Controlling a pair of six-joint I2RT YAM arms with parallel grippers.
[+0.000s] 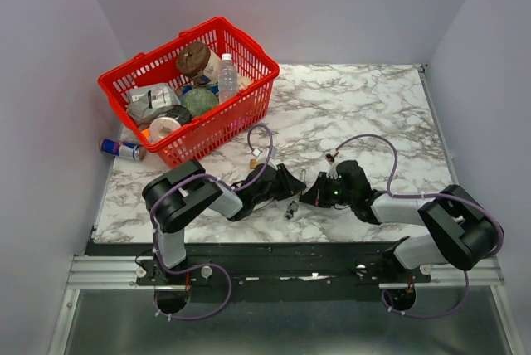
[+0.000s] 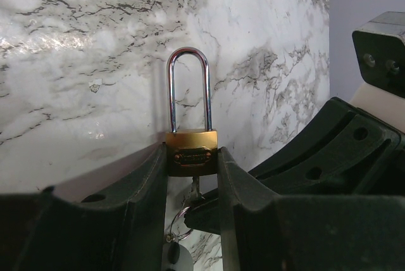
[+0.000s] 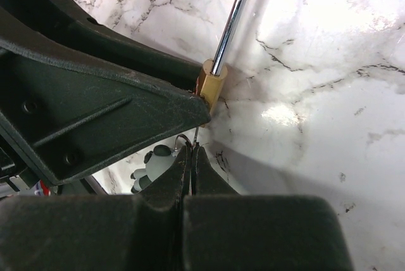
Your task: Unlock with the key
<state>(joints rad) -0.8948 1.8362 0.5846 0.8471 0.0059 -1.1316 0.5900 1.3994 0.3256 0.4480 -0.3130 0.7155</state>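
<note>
Two holds matter: with the left gripper (image 2: pixel 192 164) part-open and clamped on the brass padlock (image 3: pixel 211 84) at centre frame, the right gripper (image 3: pixel 192 157), pinched shut on the key (image 2: pixel 195 187) just under the lock body, should probably twist about the blade's axis without prying sideways.

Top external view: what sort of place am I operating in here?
Most likely a lab robot test cell, not a home or shop: a marble-patterned tabletop boxed in by plain walls, both arms bolted to an aluminium rail, and a red basket of mixed practice items.
</note>
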